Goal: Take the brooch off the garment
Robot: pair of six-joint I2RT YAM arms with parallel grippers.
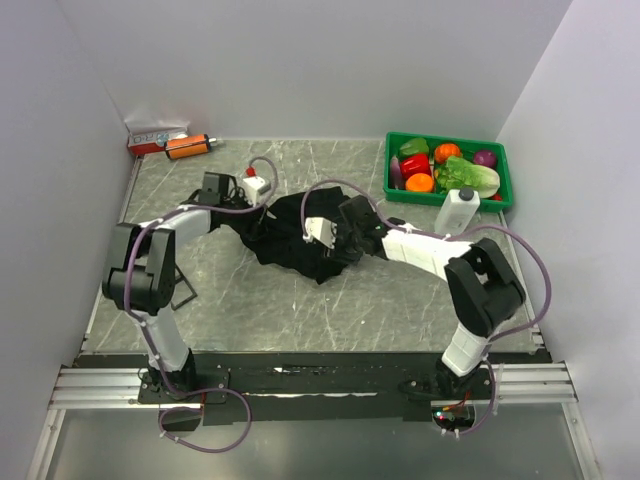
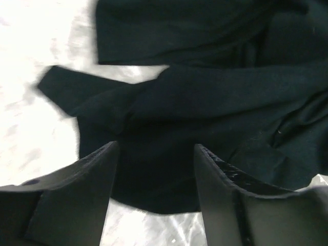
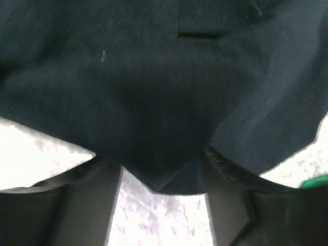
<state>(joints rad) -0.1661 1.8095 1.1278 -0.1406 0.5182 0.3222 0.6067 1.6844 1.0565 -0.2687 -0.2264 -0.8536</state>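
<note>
Large black soft cloth garment (image 1: 285, 245) crumpled mid-worktop (image 1: 330, 310), lying left to right. Left end effector (image 2: 154, 148), spread, at its left edge; right end effector (image 3: 156, 161), spread, straddling a near-edge fold. Brooch hidden in every view; nearer arm cannot be told

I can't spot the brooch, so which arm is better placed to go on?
Right, probably: the right gripper, open, hangs over the garment's near right edge; the left gripper sits at its edge. No brooch shows in any view.

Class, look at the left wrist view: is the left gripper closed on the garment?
No, the left gripper is open, its fingers apart over the garment.
</note>
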